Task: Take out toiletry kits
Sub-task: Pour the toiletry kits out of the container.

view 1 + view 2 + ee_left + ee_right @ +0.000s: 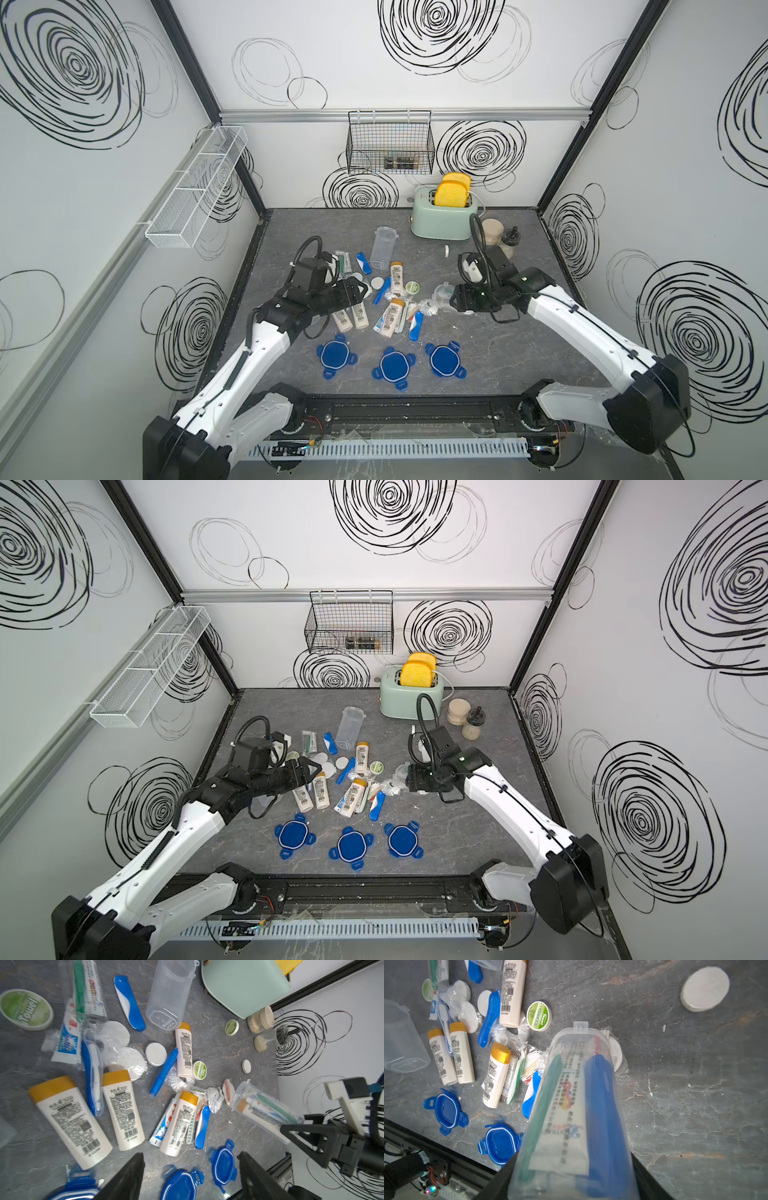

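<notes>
Toiletry kits (390,299) lie mostly out on the table (685,1105) already. Cream bottles (122,1109), toothpaste tubes (66,1043), blue folding pieces (129,1001) and round green tins (200,1070) make a heap just in front of the left gripper (191,1154). This gripper stands wide apart with nothing between its jaws, and it hangs above the bottles.

One kit is not out yet. It sits inside the clear jar (577,1105), which the right gripper (571,1180) has clamped near its closed bottom end. The mouth points away from that wrist, toward the heap. How steeply the jar leans I cannot tell well.

I think the good way is to bring the mouth lower than the wrist and shake gently, because the tube, the green brush and the blue piece look packed tightly together. The squeeze should be firm, since the plastic looks smooth, and the aim should be the free table beside the heap
</notes>
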You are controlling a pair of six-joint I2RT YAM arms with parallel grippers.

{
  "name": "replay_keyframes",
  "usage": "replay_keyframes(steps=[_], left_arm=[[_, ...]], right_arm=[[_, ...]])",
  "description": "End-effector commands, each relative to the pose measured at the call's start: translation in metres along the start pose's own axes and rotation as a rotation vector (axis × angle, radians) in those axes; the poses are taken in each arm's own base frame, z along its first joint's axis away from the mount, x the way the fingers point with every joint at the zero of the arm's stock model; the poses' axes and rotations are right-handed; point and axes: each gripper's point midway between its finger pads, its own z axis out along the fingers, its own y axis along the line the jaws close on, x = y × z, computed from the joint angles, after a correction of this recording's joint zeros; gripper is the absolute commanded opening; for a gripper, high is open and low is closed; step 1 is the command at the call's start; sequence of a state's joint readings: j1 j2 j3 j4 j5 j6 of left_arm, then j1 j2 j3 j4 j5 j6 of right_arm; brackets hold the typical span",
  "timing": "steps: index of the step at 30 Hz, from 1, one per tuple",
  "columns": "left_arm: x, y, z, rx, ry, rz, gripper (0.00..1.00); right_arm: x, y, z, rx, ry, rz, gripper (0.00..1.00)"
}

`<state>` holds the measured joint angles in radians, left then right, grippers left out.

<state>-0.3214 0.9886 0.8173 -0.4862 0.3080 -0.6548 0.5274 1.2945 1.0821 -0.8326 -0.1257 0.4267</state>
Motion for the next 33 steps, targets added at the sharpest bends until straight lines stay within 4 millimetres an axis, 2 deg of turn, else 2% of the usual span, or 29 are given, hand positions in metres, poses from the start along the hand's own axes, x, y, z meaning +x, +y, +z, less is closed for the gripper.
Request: replay_keyframes(steps=[1,6,13,18,21,33], left_arm=[[0.003,0.018,-0.006,-0.071,0.001,0.103,0.75],[0.001,0.024,-0.009,-0.088,-0.014,0.140,0.74],[0.004,0.036,-0.010,-0.127,-0.019,0.144,0.73],[0.003,0.039,-0.008,-0.138,-0.019,0.142,0.73],[0.005,0.041,-0.006,-0.140,-0.010,0.138,0.72],[0.005,0.042,-0.006,-0.152,-0.010,0.136,0.73]], right_arm=[[-0.006,0.000,-0.008,0.048,0.089,-0.055,0.33],[-0.018,-0.017,-0.009,0.188,0.176,-0.061,0.33],[-0.024,-0.044,-0.018,0.219,0.177,0.000,0.33],[-0.024,-0.034,-0.010,0.152,0.189,0.011,0.29],[-0.020,-0.036,-0.003,0.156,0.210,0.014,0.29],[-0.015,-0.031,-0.002,0.117,0.194,0.020,0.29]])
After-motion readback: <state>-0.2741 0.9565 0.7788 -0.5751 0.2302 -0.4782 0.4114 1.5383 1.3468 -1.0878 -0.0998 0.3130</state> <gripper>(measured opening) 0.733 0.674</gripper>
